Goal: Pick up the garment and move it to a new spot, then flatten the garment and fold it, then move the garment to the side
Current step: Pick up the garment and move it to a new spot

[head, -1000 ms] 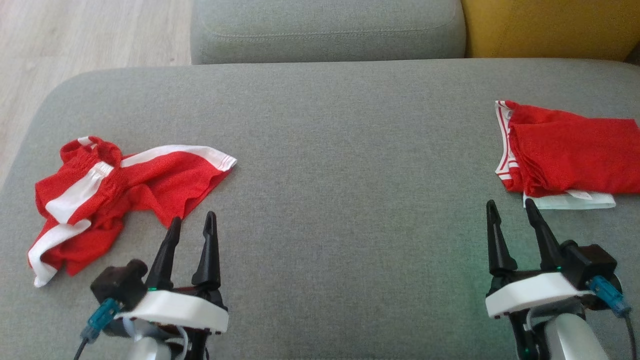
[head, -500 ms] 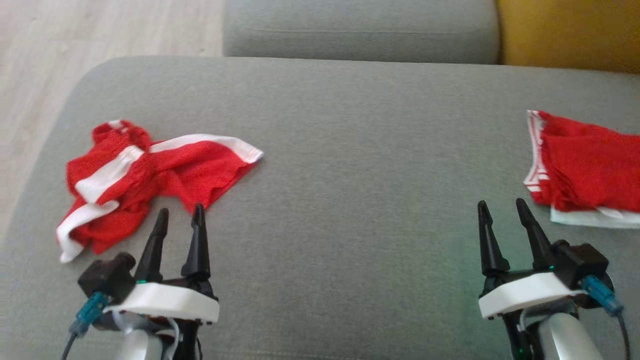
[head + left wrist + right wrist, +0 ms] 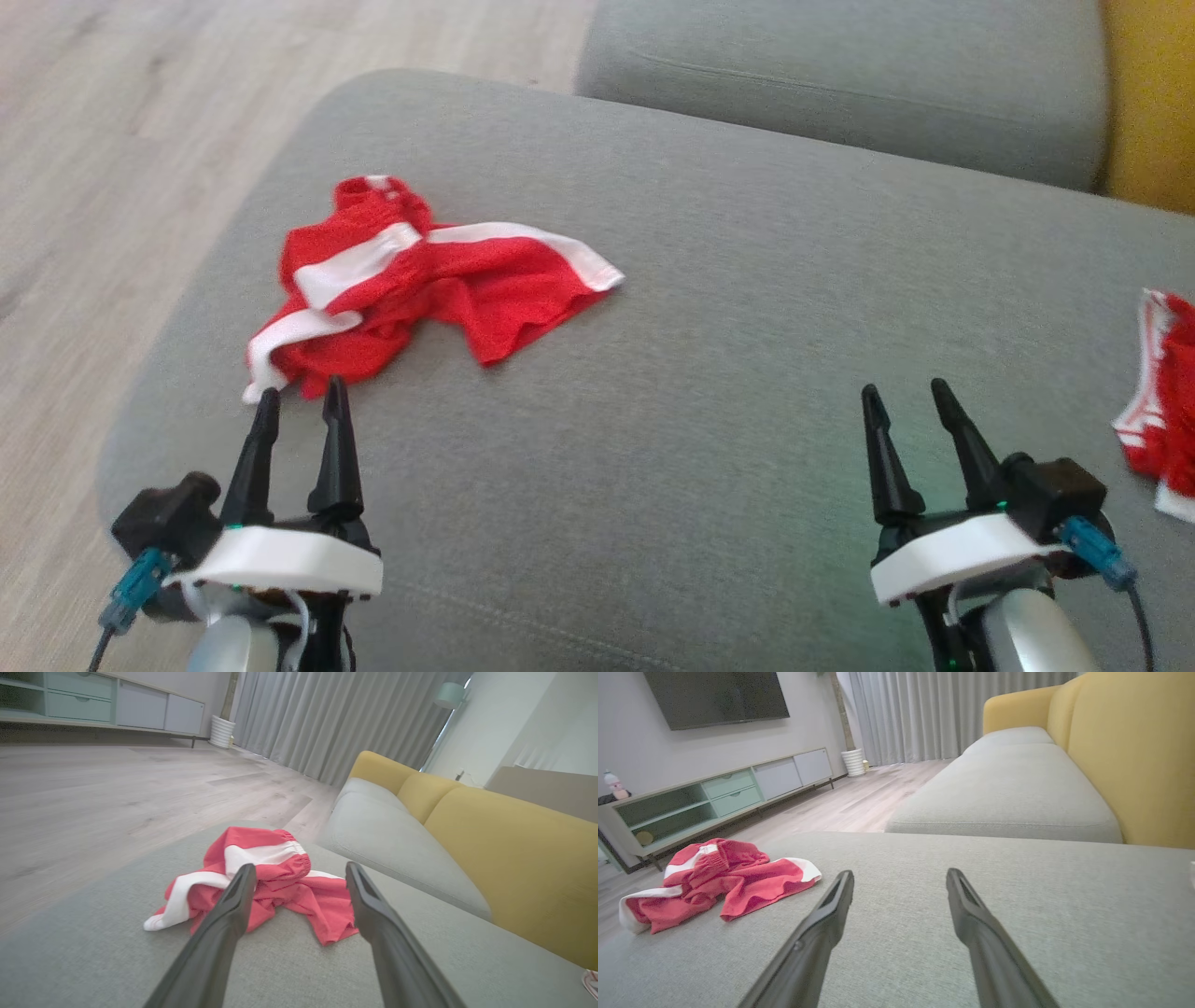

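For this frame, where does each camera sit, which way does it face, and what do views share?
Head view: on the head, looking down at the grey cushion; left hand and right hand, both open, at the bottom.
Left wrist view: low over the cushion, facing the red shorts and yellow sofa back; its two fingers.
Right wrist view: low, facing along the cushion toward a TV cabinet; its two fingers.
Shared: all three show the red shorts.

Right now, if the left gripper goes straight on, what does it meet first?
Probably the crumpled red-and-white shorts, lying just beyond the left gripper on the grey cushion; depth unclear.
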Motion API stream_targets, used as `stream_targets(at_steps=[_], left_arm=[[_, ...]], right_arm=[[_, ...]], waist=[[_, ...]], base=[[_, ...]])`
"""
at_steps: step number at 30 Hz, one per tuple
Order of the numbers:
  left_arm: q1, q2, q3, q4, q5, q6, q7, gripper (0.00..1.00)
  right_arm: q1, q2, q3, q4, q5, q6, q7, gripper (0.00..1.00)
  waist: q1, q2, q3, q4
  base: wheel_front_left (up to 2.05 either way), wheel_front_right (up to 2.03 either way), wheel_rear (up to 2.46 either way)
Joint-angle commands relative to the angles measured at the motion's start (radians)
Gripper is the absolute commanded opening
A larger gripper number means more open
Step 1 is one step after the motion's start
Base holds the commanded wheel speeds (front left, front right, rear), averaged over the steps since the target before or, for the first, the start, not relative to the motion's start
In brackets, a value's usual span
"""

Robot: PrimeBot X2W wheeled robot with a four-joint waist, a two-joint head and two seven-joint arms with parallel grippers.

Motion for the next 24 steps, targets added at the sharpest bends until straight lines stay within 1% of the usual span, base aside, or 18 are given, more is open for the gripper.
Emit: stream_targets(at_steps=[1, 3, 6, 11, 14, 19, 24], left_arm=[[-0.036, 0.01, 0.032, -0.031, 0.0, -0.001, -0.005, 1.0], [-0.029, 0.01, 0.035, -0.032, -0.002, 0.001, -0.005, 1.0], [-0.027, 0.01, 0.033, -0.032, -0.006, 0.0, -0.005, 1.0], [-0.029, 0.01, 0.028, -0.033, -0.008, 0.001, -0.005, 1.0], [-0.03, 0.01, 0.033, -0.035, -0.009, 0.003, -0.005, 1.0], [-0.046, 0.01, 0.073, -0.04, -0.019, 0.006, -0.005, 1.0], [-0.098, 0.01, 0.132, -0.013, 0.002, -0.018, -0.005, 1.0]], right_arm=[[-0.03, -0.001, 0.031, -0.025, 0.004, 0.003, -0.009, 1.0], [-0.031, -0.001, 0.04, -0.019, 0.009, 0.003, -0.01, 1.0], [-0.032, -0.001, 0.045, -0.015, 0.012, 0.003, -0.01, 1.0], [-0.035, -0.001, 0.055, -0.007, 0.017, 0.003, -0.011, 1.0], [-0.037, -0.001, 0.061, -0.005, 0.019, 0.003, -0.011, 1.0], [-0.049, -0.001, 0.07, -0.005, 0.024, 0.003, -0.006, 1.0], [-0.069, -0.001, 0.053, -0.025, 0.008, 0.003, 0.005, 1.0]], waist=[[0.0, -0.0001, -0.007, 0.043], [0.0, -0.0001, -0.008, 0.075], [0.0, -0.0001, -0.006, 0.1], [0.0, -0.0001, -0.003, 0.115], [0.0, -0.0001, 0.0, 0.112], [0.0, -0.0001, 0.017, 0.085], [0.0, -0.0001, 0.065, 0.041]], base=[[0.0, 0.0, 0.0], [0.0, 0.0, 0.0], [0.0, 0.0, 0.0], [0.0, 0.0, 0.0], [0.0, 0.0, 0.0], [0.0, 0.0, 0.0], [0.0, 0.0, 0.0]])
